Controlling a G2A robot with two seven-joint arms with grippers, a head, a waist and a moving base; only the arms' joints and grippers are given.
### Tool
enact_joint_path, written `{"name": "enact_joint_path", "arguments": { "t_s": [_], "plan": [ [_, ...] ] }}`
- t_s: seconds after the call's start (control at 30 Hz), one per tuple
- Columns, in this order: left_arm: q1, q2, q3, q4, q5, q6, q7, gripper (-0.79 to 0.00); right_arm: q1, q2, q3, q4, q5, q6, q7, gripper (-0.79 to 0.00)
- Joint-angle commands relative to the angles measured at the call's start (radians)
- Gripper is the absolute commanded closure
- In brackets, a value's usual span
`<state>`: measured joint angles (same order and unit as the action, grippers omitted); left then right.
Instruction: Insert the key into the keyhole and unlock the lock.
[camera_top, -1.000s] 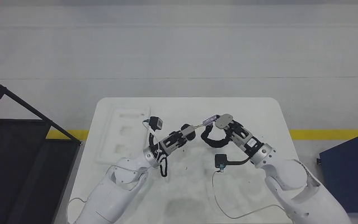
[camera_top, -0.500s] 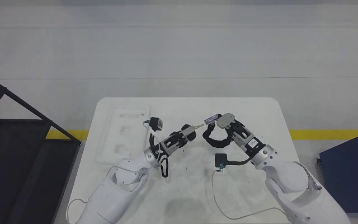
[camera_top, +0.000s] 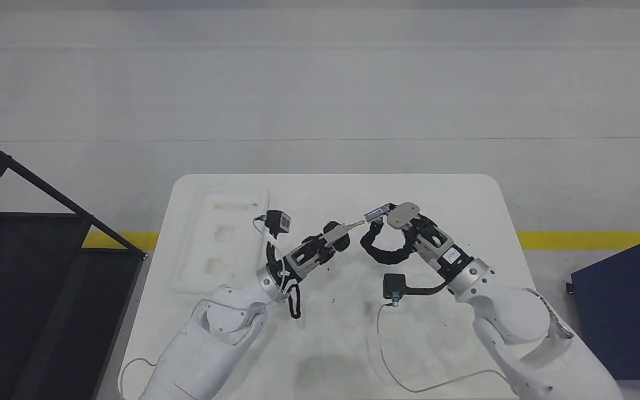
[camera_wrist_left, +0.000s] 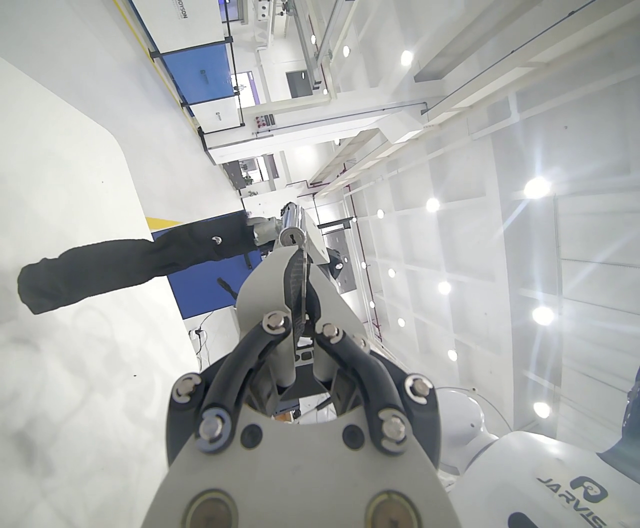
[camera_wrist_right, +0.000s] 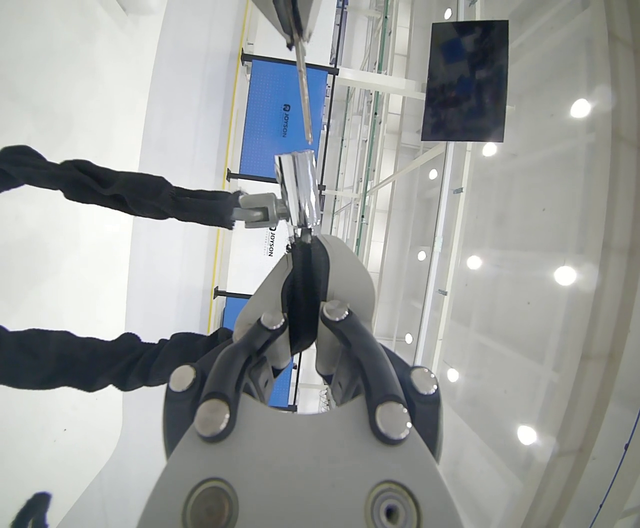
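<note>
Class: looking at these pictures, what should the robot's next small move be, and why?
Probably ease the left end effector forward along the key: its tip sits just short of the lock cylinder, roughly lined up with the keyhole, not yet inside.

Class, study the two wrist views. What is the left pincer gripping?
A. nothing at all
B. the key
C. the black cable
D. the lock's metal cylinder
B: the left pincer is shut on the key, whose blade points at the lock cylinder gripped by the right pincer.
</note>
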<state>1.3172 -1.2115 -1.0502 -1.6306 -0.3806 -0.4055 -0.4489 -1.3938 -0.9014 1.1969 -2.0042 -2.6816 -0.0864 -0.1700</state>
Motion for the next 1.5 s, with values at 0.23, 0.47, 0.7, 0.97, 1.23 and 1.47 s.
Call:
{"name": "enact_joint_path", "arguments": {
  "t_s": [0.23,0.47,0.7,0.97,1.23,1.47],
  "plan": [
    [0.016,-0.004,-0.011,-0.006,0.004,-0.006,0.023,0.0,-0.004,-0.009,0.008,-0.001,0.004,-0.003,0.006,0.0],
    [0.02,-0.011,-0.002,-0.004,-0.003,-0.006,0.024,0.0,-0.004,-0.017,0.009,-0.009,0.004,-0.009,0.01,0.0],
    [0.021,-0.015,-0.004,-0.002,-0.003,-0.007,0.029,0.0,0.013,-0.028,-0.004,-0.013,0.009,-0.016,0.012,0.0],
    [0.032,-0.018,-0.023,-0.01,0.001,-0.02,0.046,0.0,0.027,-0.039,-0.018,-0.008,0.001,-0.027,0.021,0.0],
    [0.038,-0.021,-0.027,-0.013,-0.004,-0.02,0.04,0.0,0.028,-0.046,-0.015,0.003,0.002,-0.03,0.015,0.0],
    [0.039,-0.026,-0.028,-0.012,0.0,-0.016,0.049,0.0,0.027,-0.05,-0.012,0.005,0.003,-0.031,0.012,0.0]
  ]
}}
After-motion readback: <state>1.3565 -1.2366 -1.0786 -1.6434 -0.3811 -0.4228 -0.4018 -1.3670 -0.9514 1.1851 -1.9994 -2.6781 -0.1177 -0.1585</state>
